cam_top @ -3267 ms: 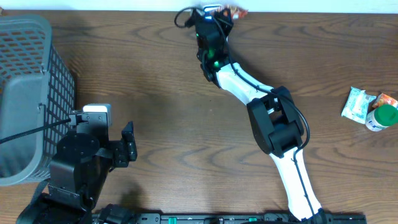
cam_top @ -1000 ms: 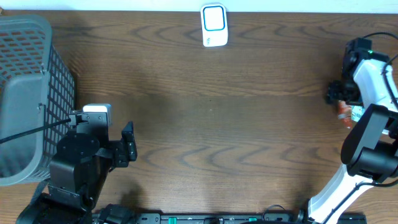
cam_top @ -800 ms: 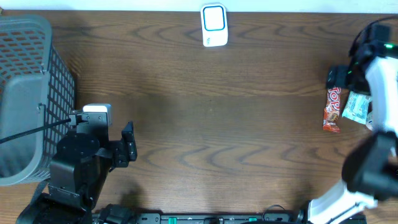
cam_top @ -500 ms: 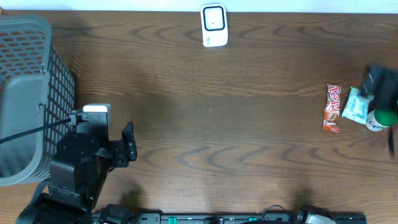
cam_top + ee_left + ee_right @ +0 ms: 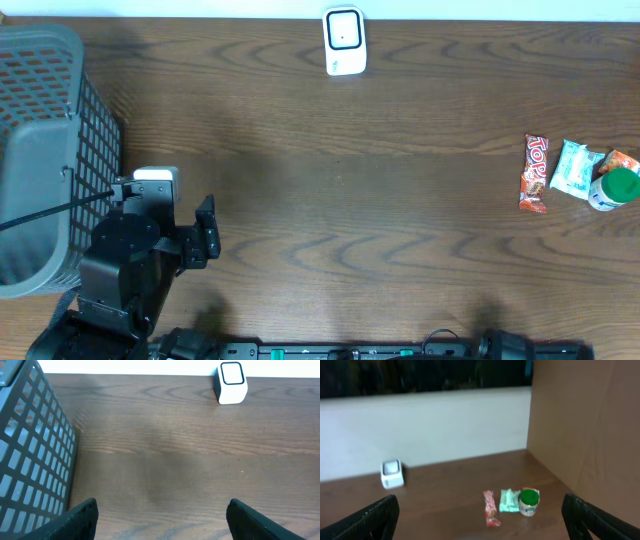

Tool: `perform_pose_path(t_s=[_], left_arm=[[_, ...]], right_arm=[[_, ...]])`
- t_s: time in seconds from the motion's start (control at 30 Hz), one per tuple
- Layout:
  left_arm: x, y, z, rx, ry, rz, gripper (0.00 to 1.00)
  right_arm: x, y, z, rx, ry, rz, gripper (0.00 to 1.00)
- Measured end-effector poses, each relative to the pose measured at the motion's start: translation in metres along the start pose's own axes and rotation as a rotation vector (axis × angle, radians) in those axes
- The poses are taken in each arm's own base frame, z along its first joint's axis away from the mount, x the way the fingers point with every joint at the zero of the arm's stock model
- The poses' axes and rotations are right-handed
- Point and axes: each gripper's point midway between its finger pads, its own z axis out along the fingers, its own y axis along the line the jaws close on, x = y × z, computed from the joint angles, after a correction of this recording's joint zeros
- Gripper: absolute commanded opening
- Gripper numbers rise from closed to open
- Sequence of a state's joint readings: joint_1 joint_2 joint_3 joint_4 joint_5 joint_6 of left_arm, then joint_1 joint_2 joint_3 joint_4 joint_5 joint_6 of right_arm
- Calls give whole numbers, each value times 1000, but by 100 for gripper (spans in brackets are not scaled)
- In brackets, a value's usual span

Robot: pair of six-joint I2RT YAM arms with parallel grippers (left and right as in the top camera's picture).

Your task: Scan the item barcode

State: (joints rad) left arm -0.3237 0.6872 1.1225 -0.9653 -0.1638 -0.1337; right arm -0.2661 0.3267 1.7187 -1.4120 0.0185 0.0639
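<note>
A basket (image 5: 40,150) stands at the left edge of the counter (image 5: 330,200). The left arm (image 5: 130,255) sits just beside the basket, at the near edge. From the left pincer (image 5: 162,506), the basket is on the left and the barcode scanner (image 5: 343,40) is far ahead to the right. The scanner is at the middle of the far edge, well apart from everything else.

Near the right edge, 3 items lie in a row. A candy bar (image 5: 536,173) is leftmost, a sachet (image 5: 577,168) is just beside it, and a lidded tub (image 5: 612,188) is at the sachet's right. A 4th item, a packet (image 5: 622,158), lies just behind the tub.
</note>
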Motion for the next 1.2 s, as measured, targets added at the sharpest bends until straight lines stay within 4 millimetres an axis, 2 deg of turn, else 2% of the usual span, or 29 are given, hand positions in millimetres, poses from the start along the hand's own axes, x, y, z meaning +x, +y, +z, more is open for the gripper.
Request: perform_pose_path(t_s=[0.1,0.17,0.23,0.3,0.4,0.57,0.83,0.93,0.97,1.03,1.1,1.13,1.2], left_arm=[[0,0,0,0,0,0,83],[0,0,0,0,0,0,83],[0,0,0,0,0,0,83],[0,0,0,0,0,0,83],[0,0,0,0,-1,0,83],[0,0,0,0,0,0,83],[0,0,0,0,-1,0,83],[0,0,0,0,-1,0,83],[0,0,0,0,-1,0,83],[0,0,0,0,0,0,83],[0,0,0,0,0,0,83],[0,0,0,0,0,0,83],[0,0,0,0,0,0,83]], right_arm=[[2,-1,-26,-3,-83,27,99],[3,-2,-36,-4,-125,36,99],[5,-3,-39,0,-144,43,99],[4,-4,-32,4,-153,46,99],[0,-2,-6,-5,-155,48,99],[-8,13,54,-121,-231,67,99],[37,29,131,-249,-340,184,99],[70,33,168,-257,-330,235,99],[90,33,184,-248,-306,263,99],[119,30,202,-221,-258,295,99],[160,26,220,-175,-179,330,99],[183,23,229,-147,-134,345,99],[211,19,237,-108,-79,363,99]])
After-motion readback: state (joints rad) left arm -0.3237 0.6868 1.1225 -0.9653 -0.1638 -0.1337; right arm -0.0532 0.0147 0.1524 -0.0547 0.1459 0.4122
